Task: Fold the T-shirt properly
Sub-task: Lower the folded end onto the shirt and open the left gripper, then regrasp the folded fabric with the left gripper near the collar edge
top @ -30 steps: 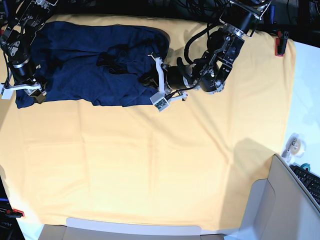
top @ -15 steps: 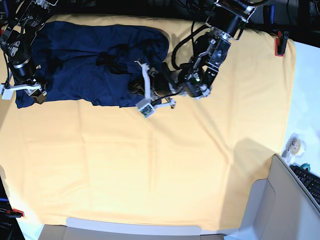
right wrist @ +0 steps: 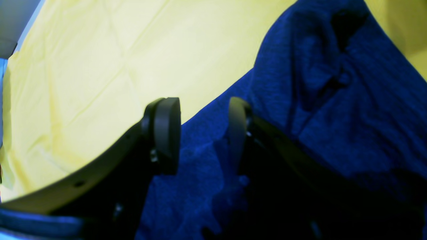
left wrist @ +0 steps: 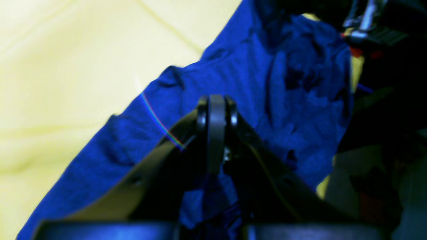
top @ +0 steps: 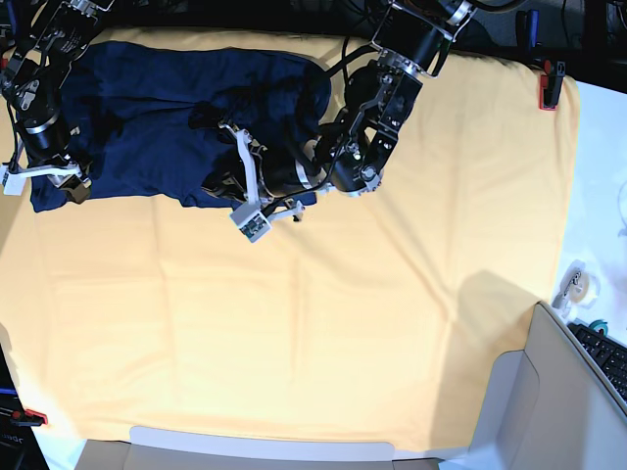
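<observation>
The dark navy T-shirt (top: 147, 108) lies crumpled at the back left of the yellow-orange cloth (top: 294, 323). My left gripper (top: 214, 184) hangs over the shirt's front edge near its middle. In the left wrist view its fingers (left wrist: 217, 110) are pressed together with nothing between them. My right gripper (top: 73, 186) sits at the shirt's front left corner. In the right wrist view its fingers (right wrist: 166, 133) stand apart over the hem of the T-shirt (right wrist: 333, 116), with fabric lying in the gap.
A red clamp (top: 551, 88) holds the cloth at the back right and another (top: 29, 416) at the front left. A tape roll (top: 578, 284), a keyboard (top: 607, 357) and a grey box (top: 549, 411) stand at the right.
My left arm has swept left across the shirt, but the shirt's right side has stayed where it was. The right arm has not moved.
</observation>
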Controlling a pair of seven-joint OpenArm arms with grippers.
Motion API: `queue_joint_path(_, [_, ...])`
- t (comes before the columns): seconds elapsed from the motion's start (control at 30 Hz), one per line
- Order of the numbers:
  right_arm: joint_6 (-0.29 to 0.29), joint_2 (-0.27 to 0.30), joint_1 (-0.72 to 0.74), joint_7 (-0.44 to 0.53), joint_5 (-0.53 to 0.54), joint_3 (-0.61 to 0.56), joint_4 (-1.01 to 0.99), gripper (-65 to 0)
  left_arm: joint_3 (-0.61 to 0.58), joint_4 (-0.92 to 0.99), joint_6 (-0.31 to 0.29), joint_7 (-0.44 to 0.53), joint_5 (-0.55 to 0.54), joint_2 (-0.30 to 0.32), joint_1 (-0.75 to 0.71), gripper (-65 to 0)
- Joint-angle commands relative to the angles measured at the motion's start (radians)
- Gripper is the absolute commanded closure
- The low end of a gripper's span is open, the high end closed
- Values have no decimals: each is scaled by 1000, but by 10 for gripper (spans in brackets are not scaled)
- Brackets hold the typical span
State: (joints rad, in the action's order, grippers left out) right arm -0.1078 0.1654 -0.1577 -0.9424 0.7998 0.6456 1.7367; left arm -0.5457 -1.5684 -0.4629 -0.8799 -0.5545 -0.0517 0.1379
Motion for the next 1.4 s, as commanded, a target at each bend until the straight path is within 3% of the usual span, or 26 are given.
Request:
queue_joint_path(0.0, [-10,15,7,21,13,6,16,-240,5,-51,-7,26,-16,-4,18,0])
queue_joint_path(0.13, [-10,15,7,21,13,6,16,-240,5,-128,-3,-54,-16,74,26,0])
queue_joint_path(0.23, [-10,6,7,21,13,4,16,-240,17,-145,56,-112,-16,135,22,0])
queue_joint_path(0.43, [-10,-3,7,21,13,6,16,-240,-58,-128,128,-107,-16,212,2,0])
queue_joint_path(0.97, [-10,-5,-6,21,13,6,16,-240,-139,23,129,-3,-14,175,2,0])
queue_joint_path(1.23, [-10,-5,-7,21,13,6,16,-240,-141,33,126,0,-16,82,35,0])
queue_joint_path(1.37, [-10,-5,-7,21,13,6,16,-240,-141,73,123,72,-16,31,35,0])
